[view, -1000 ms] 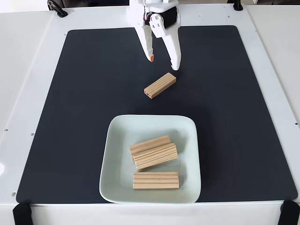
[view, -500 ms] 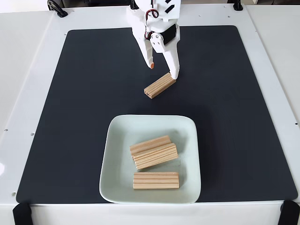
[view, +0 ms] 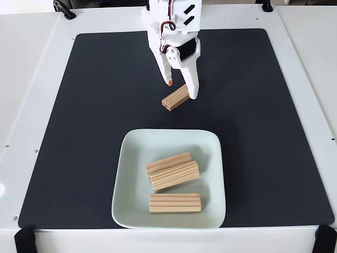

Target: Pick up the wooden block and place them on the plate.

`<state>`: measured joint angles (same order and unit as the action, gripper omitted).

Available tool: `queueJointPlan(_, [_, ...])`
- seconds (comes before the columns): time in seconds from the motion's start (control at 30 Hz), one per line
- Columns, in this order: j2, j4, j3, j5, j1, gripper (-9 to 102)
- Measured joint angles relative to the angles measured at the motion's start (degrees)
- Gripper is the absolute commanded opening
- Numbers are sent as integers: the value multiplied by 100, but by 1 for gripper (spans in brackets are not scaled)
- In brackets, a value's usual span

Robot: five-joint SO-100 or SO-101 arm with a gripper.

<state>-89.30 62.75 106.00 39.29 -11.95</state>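
Wooden block point(view: 175, 98), the last loose one, lies on the black mat point(view: 95, 116) in the upper middle of the frame, above the plate and well apart from its rim. Long axis runs diagonally, lower-left end to upper-right end, grooved end face showing at lower left. Gripper point(view: 181, 89) comes in from the top centre, spread wide and grasping nothing: the left finger with an orange tip hangs just above-left of the block, the right finger covers the block's upper-right end, contact there hard to tell. So the block sits just below and between the fingertips, roughly straddled; the jaws look set across the long axis, which should suit a squeeze on the long sides, judging from the angle. Next move likely needs a little more descent before closing. Plate point(view: 130, 174), pale green, sits lower centre and holds three more blocks: two close together side by side, tilted the same diagonal way, in the plate's middle, and one lying horizontal nearer the bottom rim. Bare room remains along the plate's upper edge and its left side for the fourth.
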Motion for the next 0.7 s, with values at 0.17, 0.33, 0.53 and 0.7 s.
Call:
queueJointPlan(0.17, [0, 0, 0, 0, -79, 30])
queueJointPlan(0.33, [290, -141, 0, 0, -88, 30])
queueJointPlan(0.53, [431, -422, 0, 0, -88, 30])
queueJointPlan(0.7, [439, -448, 0, 0, -88, 29])
